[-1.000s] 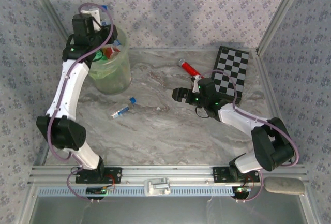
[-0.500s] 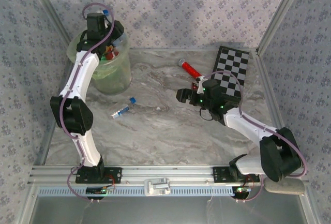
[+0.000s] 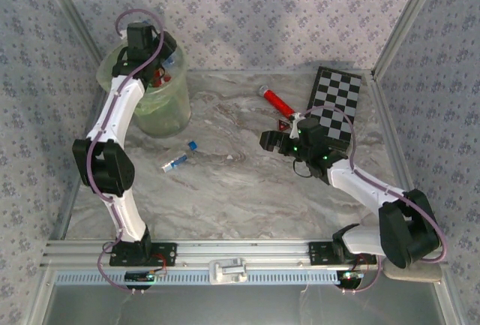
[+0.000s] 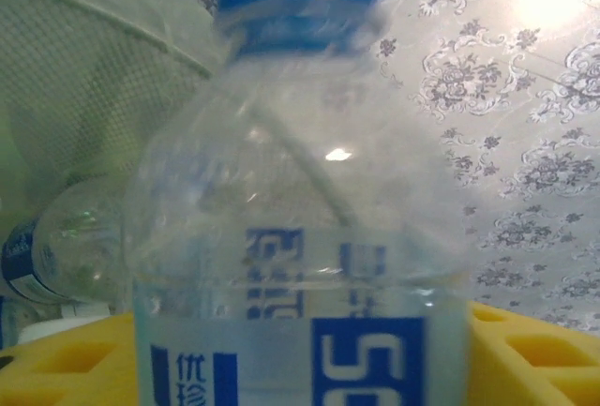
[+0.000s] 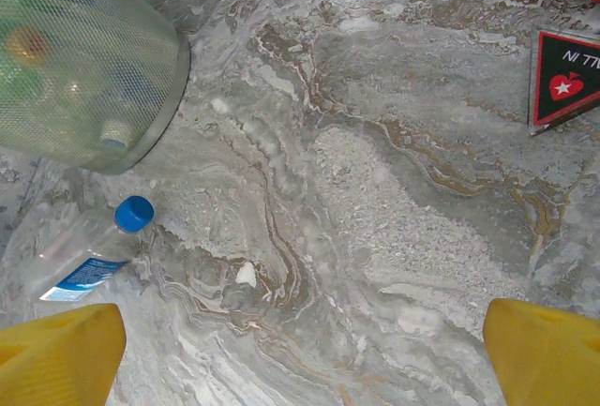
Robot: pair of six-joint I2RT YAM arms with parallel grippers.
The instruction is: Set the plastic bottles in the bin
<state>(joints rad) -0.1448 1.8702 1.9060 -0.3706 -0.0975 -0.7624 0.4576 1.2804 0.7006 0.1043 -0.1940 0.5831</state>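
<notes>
In the last second the left arm (image 3: 112, 126) has stayed above the bin (image 3: 163, 111), a tapered bucket of cloudy pale-green plastic with bottles (image 4: 80, 247) already inside, so the clear, thin-walled bottle (image 4: 300, 237) clamped between the left fingers (image 4: 56, 359) looks ready to drop. The right fingers (image 5: 56, 354) gape wide and empty over the veined, marble-look surface (image 5: 375, 190), near one small blue-capped bottle (image 5: 89, 256) lying on its side.

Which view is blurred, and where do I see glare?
Left wrist view: the near bottle is soft and out of focus, with a small glint on its shoulder and bright glare at top right. Right wrist view: sharp; the lying bottle and table veins are crisp.
</notes>
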